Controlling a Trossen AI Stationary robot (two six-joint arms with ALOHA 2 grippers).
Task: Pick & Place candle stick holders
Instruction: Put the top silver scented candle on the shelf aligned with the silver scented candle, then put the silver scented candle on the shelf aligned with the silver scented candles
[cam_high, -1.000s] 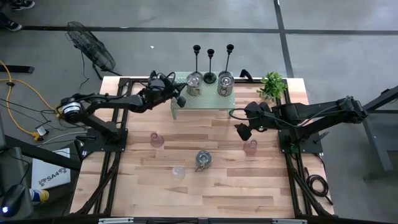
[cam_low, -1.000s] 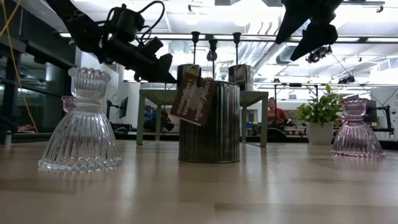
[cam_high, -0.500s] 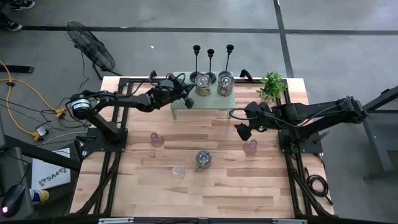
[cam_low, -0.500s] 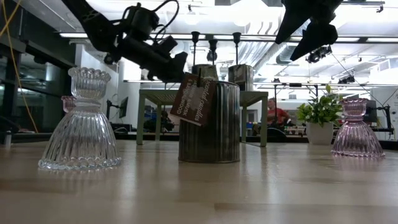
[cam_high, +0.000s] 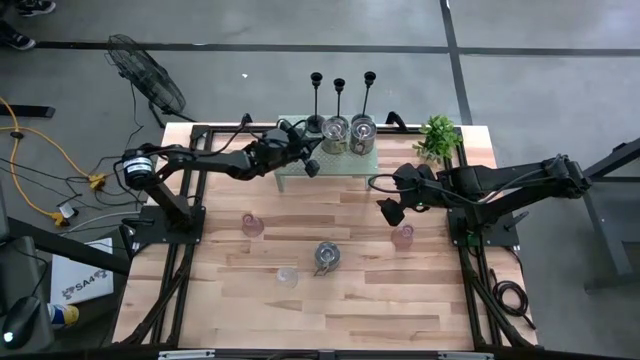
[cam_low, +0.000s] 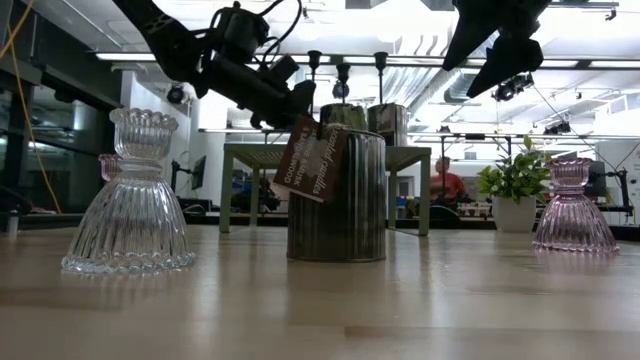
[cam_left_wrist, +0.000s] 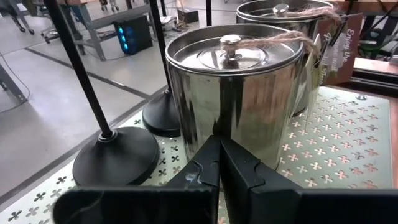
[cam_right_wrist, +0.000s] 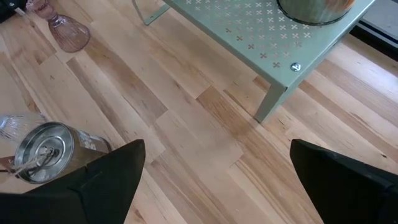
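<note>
Nearest to me on my table (cam_high: 330, 310) I have a clear ribbed glass holder (cam_high: 287, 276) and, just beyond it, a silvery tin jar (cam_high: 326, 256) with a paper tag, both standing upright on the wood. A little further in, a pink glass holder (cam_high: 252, 224) stands on the left side and a second pink glass cup (cam_high: 403, 236) on the right.

My right gripper (cam_high: 390, 211) hangs above the table just beside that second pink cup, its fingers spread wide with nothing between them; through its wrist camera I see bare planks, a leg of the shelf and the tagged jar off to one side.

Further back stands the pale green perforated shelf (cam_high: 345, 165). My left gripper (cam_high: 312, 160) is over the shelf's left part with its fingers pressed together, empty, the tips right at the wall of a silvery jar (cam_left_wrist: 233, 99); from the wrist camera it looks like contact, though I cannot be sure they touch. A second jar with a tag (cam_left_wrist: 292, 18) stands just behind it on the shelf.

Along the shelf's far edge I count three black candlesticks (cam_high: 340, 105), thin stems upright, round bases on the metal. The small green plant (cam_high: 438, 137) is at the far right corner.

In the room beyond the table, a person in red (cam_low: 442, 185) is seated.
</note>
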